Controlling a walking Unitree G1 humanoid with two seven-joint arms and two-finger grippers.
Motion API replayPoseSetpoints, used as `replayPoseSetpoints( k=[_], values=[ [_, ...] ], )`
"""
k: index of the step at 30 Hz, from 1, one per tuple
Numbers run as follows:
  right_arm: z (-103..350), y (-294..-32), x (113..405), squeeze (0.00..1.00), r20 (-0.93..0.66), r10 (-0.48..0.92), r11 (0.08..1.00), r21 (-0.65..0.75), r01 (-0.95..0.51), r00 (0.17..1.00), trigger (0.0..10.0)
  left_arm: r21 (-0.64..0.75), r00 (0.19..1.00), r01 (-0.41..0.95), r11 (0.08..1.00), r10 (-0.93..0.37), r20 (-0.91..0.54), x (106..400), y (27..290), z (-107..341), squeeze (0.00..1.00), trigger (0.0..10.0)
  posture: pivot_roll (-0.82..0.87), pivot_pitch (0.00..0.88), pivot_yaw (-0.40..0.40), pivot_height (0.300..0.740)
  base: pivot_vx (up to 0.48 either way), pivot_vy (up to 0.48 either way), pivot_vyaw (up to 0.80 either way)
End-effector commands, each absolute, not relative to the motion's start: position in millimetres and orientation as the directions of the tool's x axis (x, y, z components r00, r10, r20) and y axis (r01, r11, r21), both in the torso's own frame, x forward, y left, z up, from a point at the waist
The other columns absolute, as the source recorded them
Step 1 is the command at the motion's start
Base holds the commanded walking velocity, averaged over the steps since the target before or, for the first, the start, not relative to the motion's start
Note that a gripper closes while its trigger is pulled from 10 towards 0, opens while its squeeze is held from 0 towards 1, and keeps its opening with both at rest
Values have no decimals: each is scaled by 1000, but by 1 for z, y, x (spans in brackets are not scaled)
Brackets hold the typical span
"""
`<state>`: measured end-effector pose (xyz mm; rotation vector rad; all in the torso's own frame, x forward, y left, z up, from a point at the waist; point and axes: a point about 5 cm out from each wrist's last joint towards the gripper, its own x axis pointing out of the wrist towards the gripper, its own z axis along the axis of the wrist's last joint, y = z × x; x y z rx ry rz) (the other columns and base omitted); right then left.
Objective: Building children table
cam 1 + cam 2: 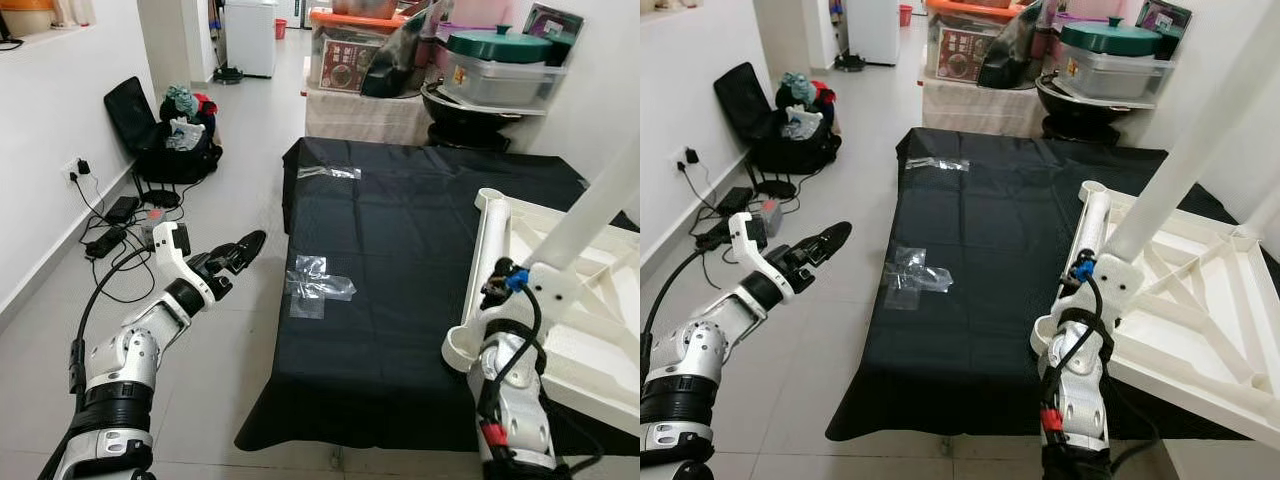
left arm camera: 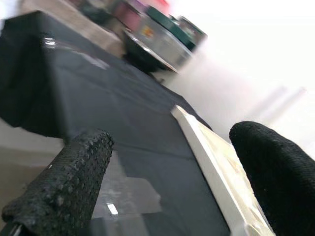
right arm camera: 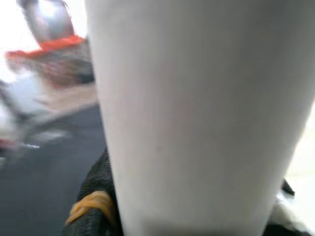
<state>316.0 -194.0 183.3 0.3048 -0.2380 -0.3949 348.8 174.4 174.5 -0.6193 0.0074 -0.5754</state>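
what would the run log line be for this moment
stage: table assembly | right gripper: holds white table leg over upturned tabletop | left gripper: open, idle beside black cloth

Matt black cloth (image 1: 400, 230); smooth white plastic table (image 1: 590, 290).

- A white table leg (image 3: 197, 113) is seen close up, running from the top of the frame to the bottom.
- A black finger (image 3: 96, 196) with a yellow band (image 3: 91, 205) is seen at lower left, against the leg.
- A black cloth (image 3: 44, 167) and blurred orange-lidded clutter (image 3: 54, 54) are seen at left.
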Motion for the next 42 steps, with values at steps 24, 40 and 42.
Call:
replayPoseSetpoints(
  k=[24, 40, 42],
  values=[
    [245, -68, 328, 0, 324, 339, 814, 369, -448, 883, 0, 201, 480, 873, 444, -855, -197, 324, 137, 182, 0, 10000, 75, 0, -58, 740, 0, 0, 0],
    [218, -36, 311, 0, 211, 507, 758, 351, -549, 835, 0, 370, 555, 806, 461, -806, -206, 333, 134, 186, 0, 10000, 75, 0, -48, 740, 0, 0, 0],
    [217, -38, 312, 0, 206, 497, 767, 349, -538, 843, 0, 379, 567, 798, 468, -795, -213, 334, 135, 185, 0, 10000, 75, 0, -49, 740, 0, 0, 0]
  ],
)
